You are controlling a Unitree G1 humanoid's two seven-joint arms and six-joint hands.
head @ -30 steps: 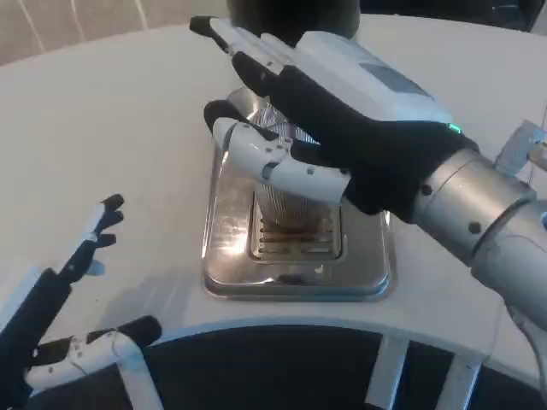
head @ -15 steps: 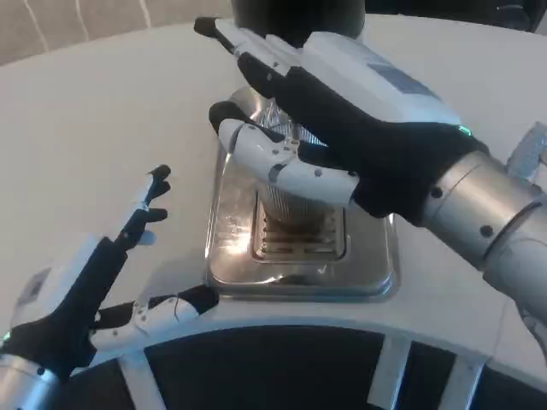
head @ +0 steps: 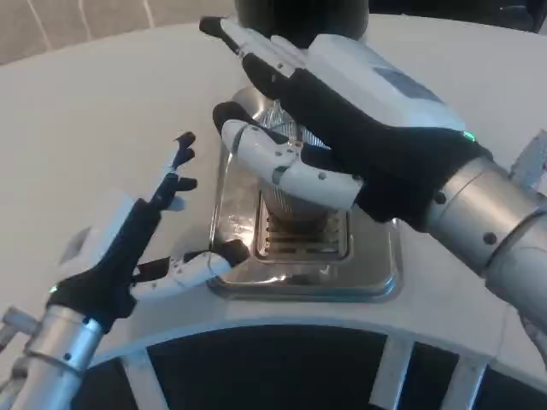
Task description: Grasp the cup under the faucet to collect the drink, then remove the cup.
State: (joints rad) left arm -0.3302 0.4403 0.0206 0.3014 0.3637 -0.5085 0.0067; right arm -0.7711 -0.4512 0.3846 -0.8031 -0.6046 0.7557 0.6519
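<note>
Cup [head: 286,184] stands on the drip tray [head: 367,265] at twelve o'clock, under my open right hand [head: 342,128], while my spread, empty left hand [head: 141,248] at nine might bump it.

This looks like a drinks-serving or test station rather than a home kitchen. A steel drip tray [head: 376,269] with a slotted grate [head: 303,243] sits at the frame's centre on a bare, rounded white table [head: 94,128], beneath the dark base of a dispenser [head: 299,13] at the top edge. Pale tiled flooring [head: 77,17] shows upper left.
</note>
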